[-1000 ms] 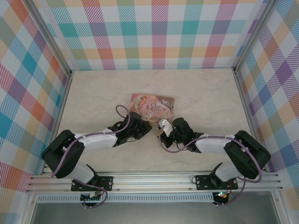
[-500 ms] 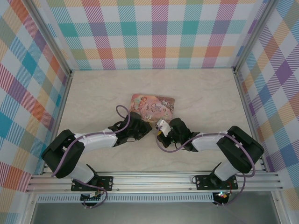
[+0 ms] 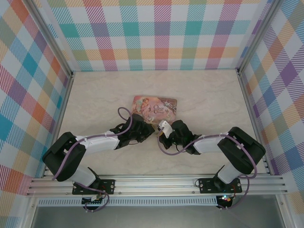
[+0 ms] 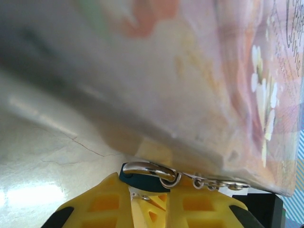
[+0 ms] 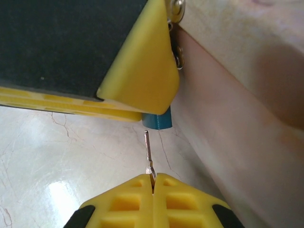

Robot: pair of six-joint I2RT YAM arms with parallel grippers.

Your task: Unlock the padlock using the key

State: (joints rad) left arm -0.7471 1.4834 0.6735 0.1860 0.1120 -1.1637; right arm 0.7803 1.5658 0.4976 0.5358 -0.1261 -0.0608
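Right gripper (image 5: 153,176): yellow fingers pinched shut on thin silvery metal key (image 5: 148,151), blade pointing out for insertion | Left gripper (image 4: 142,192): clamped on small blue padlock with silver shackle (image 5: 156,121), bracing it, base presented just beyond key tip | pink illustrated rectangular tin (image 4: 199,85): alongside, on pale marbled table (image 5: 52,156)

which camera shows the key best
Right wrist view: the key stands out as a thin silver sliver pinched in the shut right tool, tip aimed at the blue padlock. From the top external view it is too small to make out; the left wrist view is too blurred to tell.
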